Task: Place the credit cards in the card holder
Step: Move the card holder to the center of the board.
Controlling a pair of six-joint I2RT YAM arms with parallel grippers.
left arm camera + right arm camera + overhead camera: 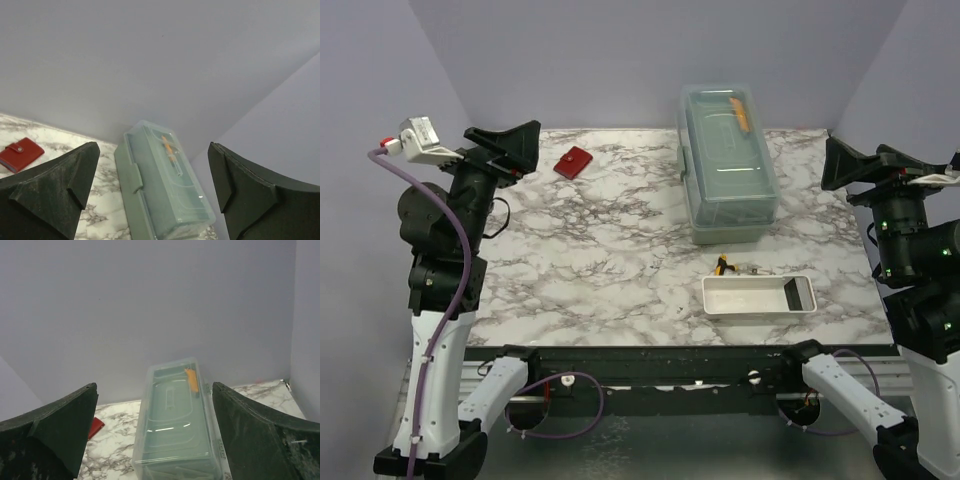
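white rectangular plastic tray (745,298) sits near the front edge of the marble table (610,250), right of centre. small orange-and-black object (722,265) is just behind it. further back stands a clear lidded plastic box (725,170). small flat red card holder (573,162) lies far left, well apart from the box. left gripper (525,150) and right gripper (828,163) hang raised at the sides, jaws spread wide, gripping nothing.

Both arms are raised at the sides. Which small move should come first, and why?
Probably lower the left end effector toward the red card holder: it lies closed at the far left of the table, nearest that arm, whose jaws stand open and empty. I cannot make out any credit cards.
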